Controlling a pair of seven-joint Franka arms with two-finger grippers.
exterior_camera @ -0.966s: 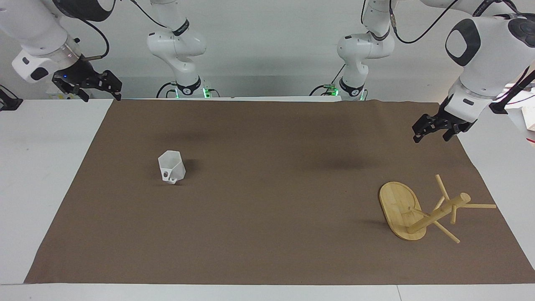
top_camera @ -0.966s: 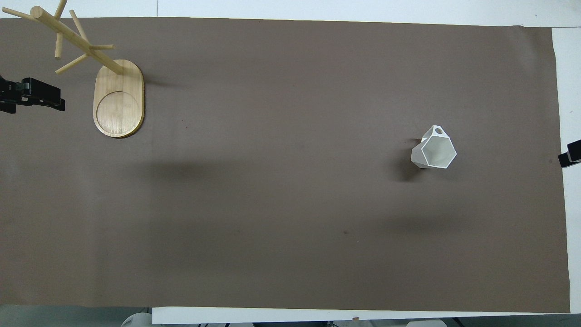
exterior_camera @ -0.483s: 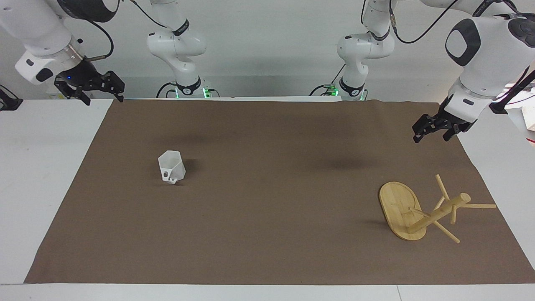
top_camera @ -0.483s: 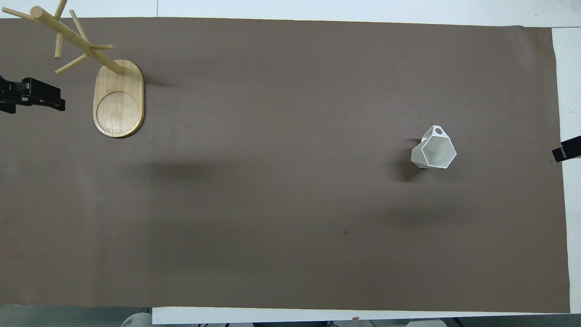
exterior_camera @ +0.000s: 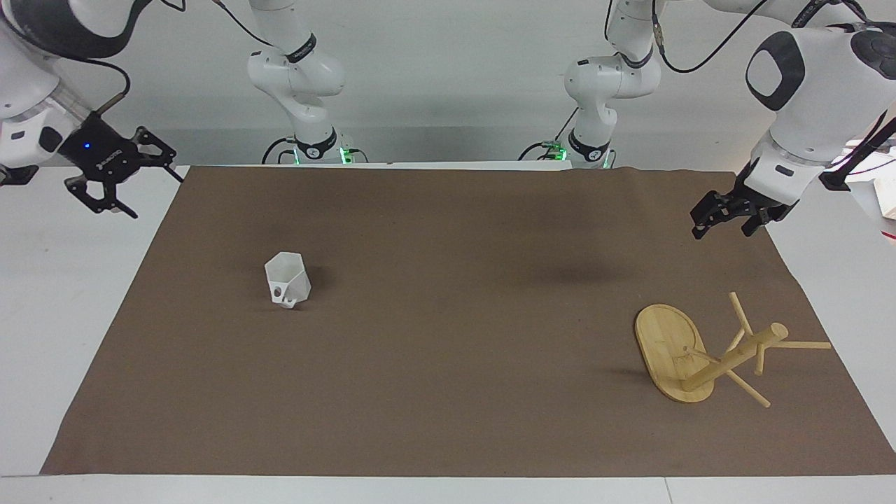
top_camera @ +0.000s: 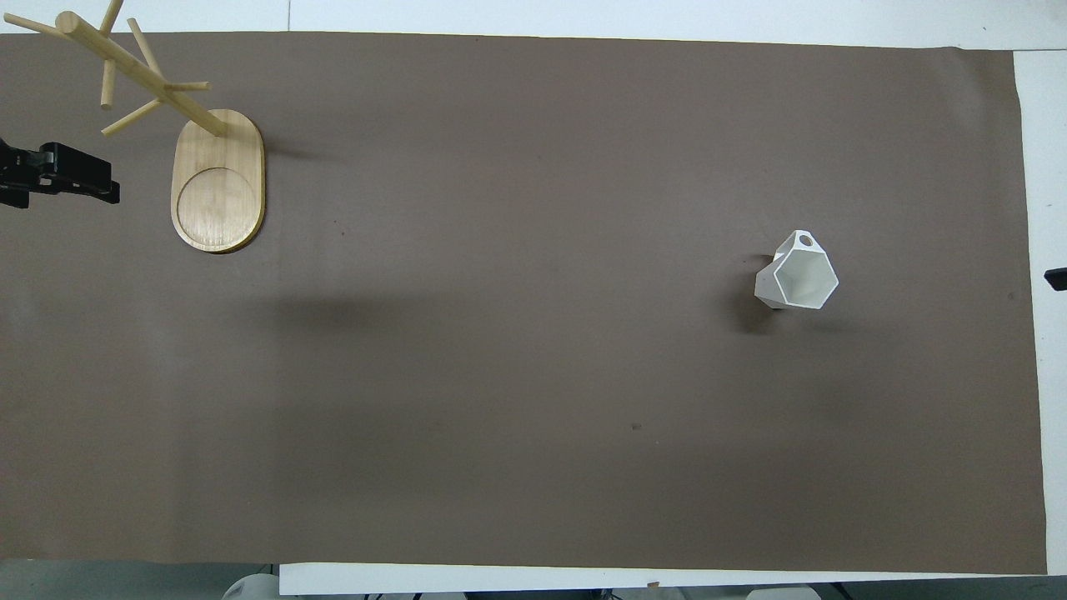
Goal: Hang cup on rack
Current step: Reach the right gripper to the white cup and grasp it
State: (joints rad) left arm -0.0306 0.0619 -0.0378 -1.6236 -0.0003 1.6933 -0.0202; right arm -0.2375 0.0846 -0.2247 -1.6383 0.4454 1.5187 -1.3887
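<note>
The white faceted cup stands upright on the brown mat toward the right arm's end, its handle on the side away from the robots; it also shows in the overhead view. The bamboo rack stands on its oval base toward the left arm's end, its pegs bare. My right gripper is open and empty, in the air over the white table beside the mat; only a tip shows overhead. My left gripper is open and empty over the mat's edge, beside the rack in the overhead view.
The brown mat covers most of the white table. Both arm bases stand at the robots' edge. Nothing else lies on the mat between the cup and the rack.
My right gripper has swung outward toward its end of the table, dropped lower and turned, nearly leaving the overhead view. The left gripper, cup and rack have not moved.
</note>
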